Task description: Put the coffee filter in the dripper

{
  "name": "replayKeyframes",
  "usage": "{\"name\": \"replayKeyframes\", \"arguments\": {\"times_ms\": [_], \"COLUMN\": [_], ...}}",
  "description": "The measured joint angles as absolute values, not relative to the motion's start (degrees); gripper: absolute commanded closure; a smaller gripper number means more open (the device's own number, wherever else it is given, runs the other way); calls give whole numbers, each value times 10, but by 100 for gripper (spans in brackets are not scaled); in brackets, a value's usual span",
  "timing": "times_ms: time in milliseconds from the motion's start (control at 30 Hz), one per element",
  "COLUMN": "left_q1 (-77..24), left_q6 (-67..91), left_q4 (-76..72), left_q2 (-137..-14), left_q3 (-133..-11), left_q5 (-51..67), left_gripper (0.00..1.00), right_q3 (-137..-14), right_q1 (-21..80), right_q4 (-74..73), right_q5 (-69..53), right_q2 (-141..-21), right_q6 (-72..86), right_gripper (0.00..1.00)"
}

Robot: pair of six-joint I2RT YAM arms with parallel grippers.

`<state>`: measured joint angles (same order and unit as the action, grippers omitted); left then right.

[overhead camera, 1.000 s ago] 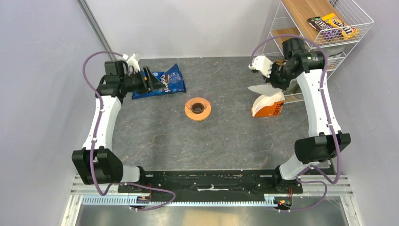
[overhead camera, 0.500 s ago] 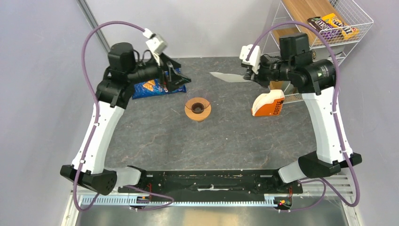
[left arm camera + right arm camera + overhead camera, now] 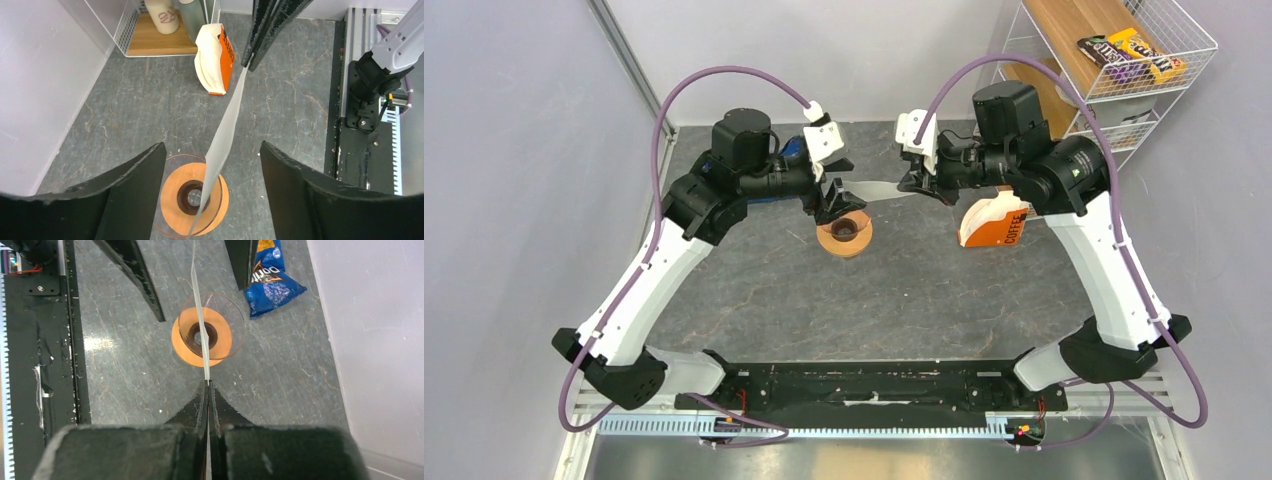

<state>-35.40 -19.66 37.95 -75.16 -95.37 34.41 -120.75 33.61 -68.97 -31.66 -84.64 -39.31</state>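
Observation:
My right gripper (image 3: 907, 186) is shut on one edge of the coffee filter (image 3: 874, 189), a flat white paper held level in the air. In the right wrist view the filter (image 3: 198, 300) runs edge-on from my shut fingertips (image 3: 207, 385) out over the dripper (image 3: 183, 348). The dripper (image 3: 844, 234) is an orange disc with a dark centre on the table, with a clear round rim above it. My left gripper (image 3: 832, 203) is open. Its fingers (image 3: 127, 192) stand either side of the filter's free end (image 3: 226, 127) without touching it, above the dripper (image 3: 172, 197).
An orange-and-white coffee pack (image 3: 996, 222) stands right of the dripper, also in the left wrist view (image 3: 218, 55). A blue chips bag (image 3: 270, 282) lies behind the left arm. A wire shelf (image 3: 1114, 60) with snacks and bottles stands at the back right.
Both arms have swung in to the middle. The right gripper carried the filter from above the coffee pack to over the dripper. The left gripper moved from the chips bag to the filter's free end.

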Motion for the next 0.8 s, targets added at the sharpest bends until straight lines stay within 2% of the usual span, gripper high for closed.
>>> {"name": "replayKeyframes", "arguments": {"times_ms": [67, 167, 200, 233, 267, 300, 333, 367, 433, 633, 767, 800], "left_q1": [-364, -374, -379, -385, -391, -399, -404, -411, -418, -418, -418, -418], "left_q6": [-209, -229, -237, -248, -255, -266, -272, -287, -306, -357, -371, -372], "left_q4": [387, 400, 407, 412, 417, 421, 423, 430, 433, 430, 428, 427], "left_q2": [-752, -752, -752, -752, -752, -751, -750, -749, -744, -686, -664, -663], "left_q3": [-954, -954, -954, -953, -952, -950, -947, -942, -932, -855, -842, -842], "left_q5": [333, 325, 323, 319, 318, 316, 315, 316, 316, 318, 337, 344], "left_gripper": [44, 49, 54, 64, 80, 92, 97, 98, 98, 98, 98, 98], "right_q3": [-1204, -1201, -1201, -1200, -1199, -1196, -1193, -1190, -1188, -1188, -1188, -1189], "right_q1": [346, 357, 361, 364, 367, 370, 371, 374, 377, 378, 378, 378], "right_q4": [-686, -677, -675, -670, -667, -662, -660, -658, -658, -663, -677, -681], "right_q5": [-316, -316, -316, -316, -316, -316, -316, -317, -318, -326, -361, -373], "right_q2": [-845, -845, -844, -844, -843, -841, -839, -837, -834, -819, -796, -791], "right_q6": [-386, -374, -368, -362, -356, -349, -343, -337, -320, -267, -239, -233], "right_gripper": [100, 100, 100, 100, 100, 100, 93, 78, 59, 57, 39, 37]}}
